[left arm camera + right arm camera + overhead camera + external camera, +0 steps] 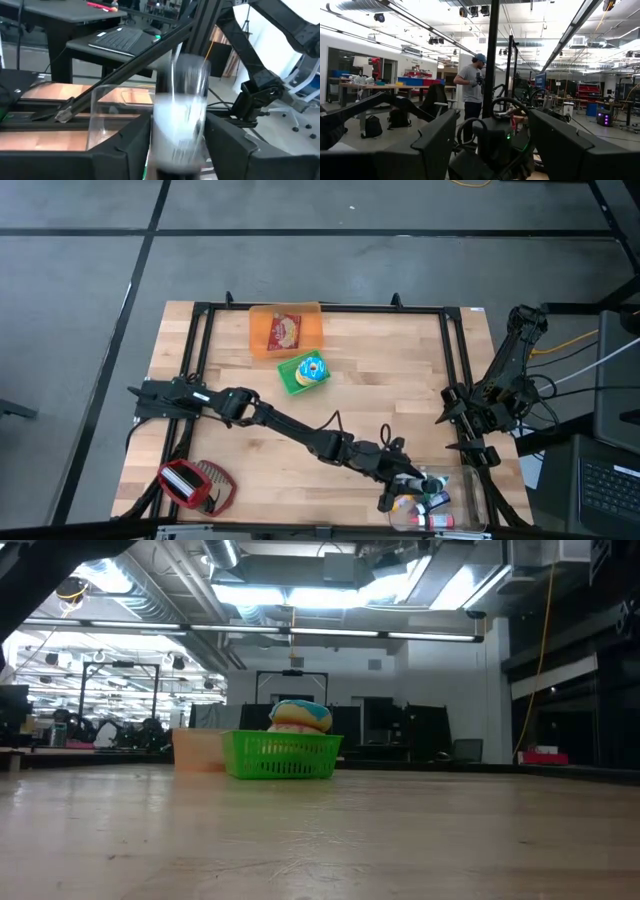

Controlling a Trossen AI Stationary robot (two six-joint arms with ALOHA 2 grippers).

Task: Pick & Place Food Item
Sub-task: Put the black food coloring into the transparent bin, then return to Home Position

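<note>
My left arm reaches across the table to its near right corner. There my left gripper [402,486] stands over a clear bin [462,502] that holds several small items. In the left wrist view a white-and-grey cylindrical item [180,100] shows upright and smeared between the sharp fingers of my left gripper [179,127], which stand on either side of it. My right gripper [492,117] waits open and empty at the table's right edge [455,406]. My left gripper has one finger [131,137] on each side of the cylindrical item's lower body [175,150], coming at it level. The item is blurred while the fingers are sharp. Whether the fingers touch it I cannot tell.
A green basket [303,372] with a round colourful food item [300,715] sits mid-table toward the far side. An orange tray [285,330] with a red packet lies behind it. A red-and-white object [195,485] lies at the near left corner. A black frame [455,350] rims the table.
</note>
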